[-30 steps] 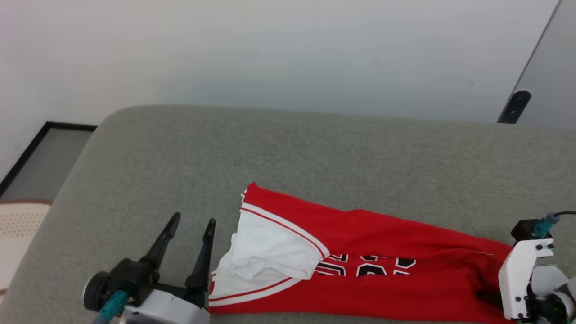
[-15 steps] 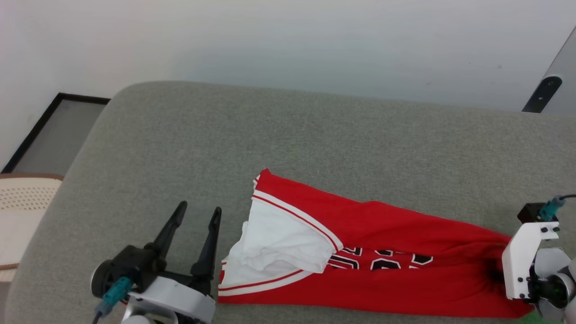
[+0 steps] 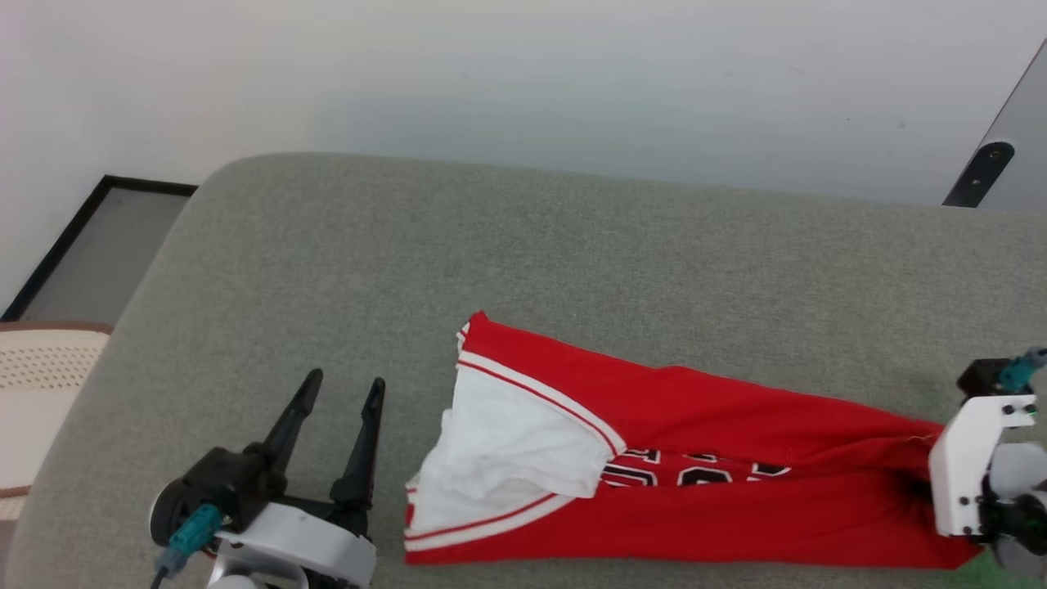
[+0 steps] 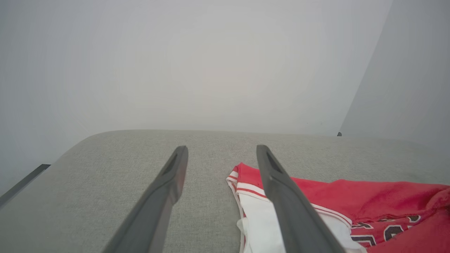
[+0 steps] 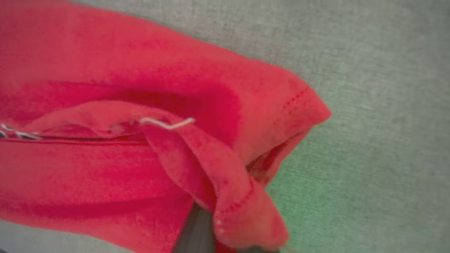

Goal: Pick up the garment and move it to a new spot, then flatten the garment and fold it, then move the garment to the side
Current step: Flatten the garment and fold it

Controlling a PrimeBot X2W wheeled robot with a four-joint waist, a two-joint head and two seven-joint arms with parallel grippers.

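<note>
Garment (image 3: 695,458) is lying folded lengthwise along the near edge of the grey cushion (image 3: 572,262), with its white sleeve (image 3: 515,450) pointing toward the left gripper (image 3: 345,381). That gripper's fingers are standing spread apart, holding nothing, just beside the sleeve and apart from it. Right gripper (image 5: 202,235) is pinching the red hem (image 5: 246,196) at the opposite end, fingers closed on bunched cloth. Pale wall (image 3: 523,82) is rising behind the cushion. Right wrist view is showing a loose white thread (image 5: 167,123) at the hem; head view is showing partly covered black lettering (image 3: 695,474).
</note>
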